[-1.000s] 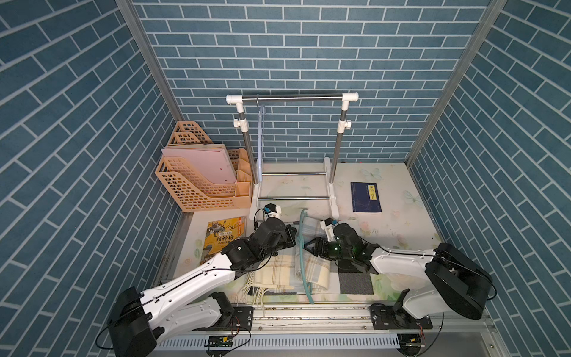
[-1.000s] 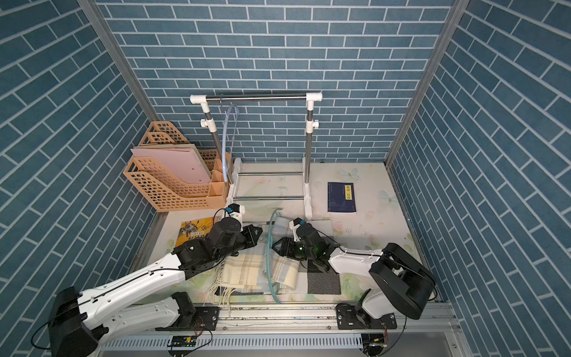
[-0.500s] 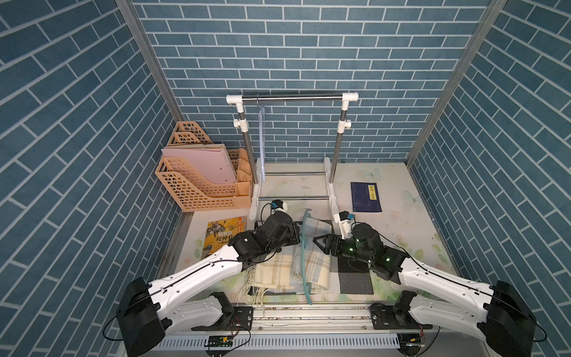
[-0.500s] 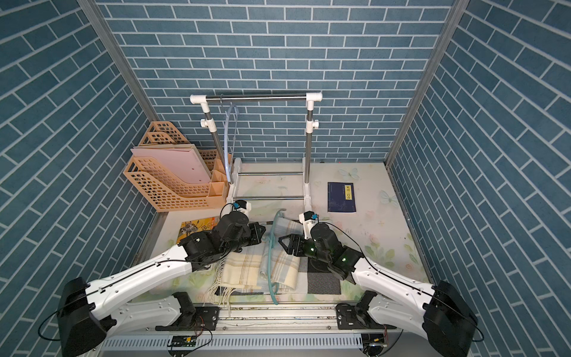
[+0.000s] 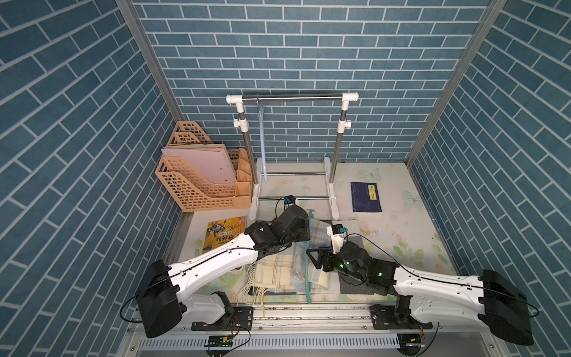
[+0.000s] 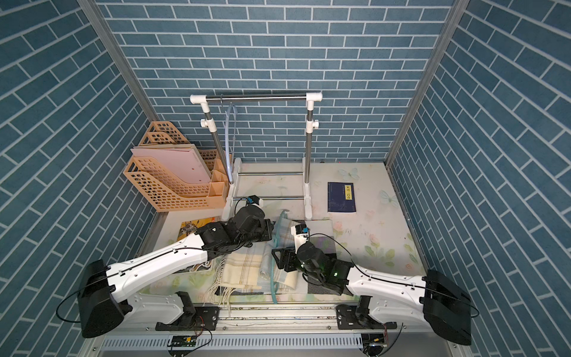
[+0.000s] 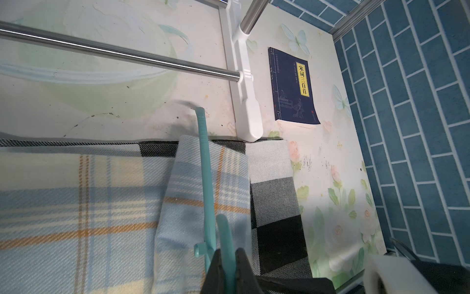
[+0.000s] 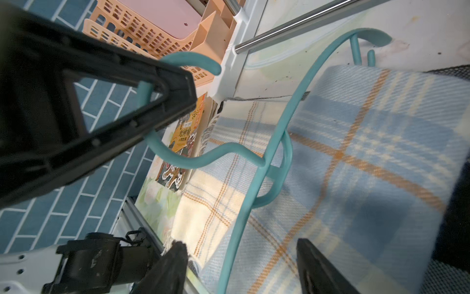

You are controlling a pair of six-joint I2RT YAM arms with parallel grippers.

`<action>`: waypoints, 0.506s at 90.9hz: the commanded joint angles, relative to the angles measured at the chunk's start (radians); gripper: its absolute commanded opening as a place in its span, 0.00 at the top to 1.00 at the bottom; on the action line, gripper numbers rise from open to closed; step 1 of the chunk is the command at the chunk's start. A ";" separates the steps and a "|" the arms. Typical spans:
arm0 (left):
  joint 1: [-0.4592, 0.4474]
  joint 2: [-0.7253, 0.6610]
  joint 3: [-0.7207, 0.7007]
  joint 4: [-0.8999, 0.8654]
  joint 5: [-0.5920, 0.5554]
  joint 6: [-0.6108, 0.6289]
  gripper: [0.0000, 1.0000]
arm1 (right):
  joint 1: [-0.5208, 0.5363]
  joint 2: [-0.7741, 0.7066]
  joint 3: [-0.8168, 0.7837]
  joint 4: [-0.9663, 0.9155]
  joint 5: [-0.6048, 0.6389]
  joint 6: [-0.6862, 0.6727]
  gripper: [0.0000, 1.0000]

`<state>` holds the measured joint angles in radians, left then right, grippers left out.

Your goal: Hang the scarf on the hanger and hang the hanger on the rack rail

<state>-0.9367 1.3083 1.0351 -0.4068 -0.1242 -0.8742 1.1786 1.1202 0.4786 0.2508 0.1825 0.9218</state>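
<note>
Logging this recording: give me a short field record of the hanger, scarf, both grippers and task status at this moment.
hanger: teal, over the scarf, hook pinched by left gripper
scarf: plaid, spread on a checked cloth on the table
left gripper: shut on hanger hook
right gripper: open above scarf, gripping nothing
rack: one pale hanger on its rail
status: scarf not yet hung

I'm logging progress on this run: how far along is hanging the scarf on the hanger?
Done: the left gripper is shut on the hook of the teal hanger, holding it on edge across the scarf. In hand: the right gripper is open above the scarf, holding nothing. Left: the scarf lies mostly flat on the table; whether it passes through the hanger is unclear.
</note>
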 commanded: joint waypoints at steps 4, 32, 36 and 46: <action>-0.010 0.021 0.014 -0.037 -0.010 0.011 0.82 | 0.014 0.106 0.066 0.036 0.118 0.030 0.27; -0.014 0.019 0.022 -0.030 0.032 0.015 0.52 | 0.012 0.255 0.130 0.025 0.139 0.059 0.27; -0.016 0.016 0.027 -0.032 0.038 0.015 0.49 | 0.012 0.249 0.121 0.010 0.154 0.073 0.27; -0.020 0.014 0.050 -0.034 0.054 0.019 0.42 | 0.012 0.200 0.070 0.008 0.171 0.092 0.27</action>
<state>-0.9474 1.3350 1.0416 -0.4232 -0.0902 -0.8673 1.1870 1.3640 0.5819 0.2756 0.2996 0.9718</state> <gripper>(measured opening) 0.551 0.726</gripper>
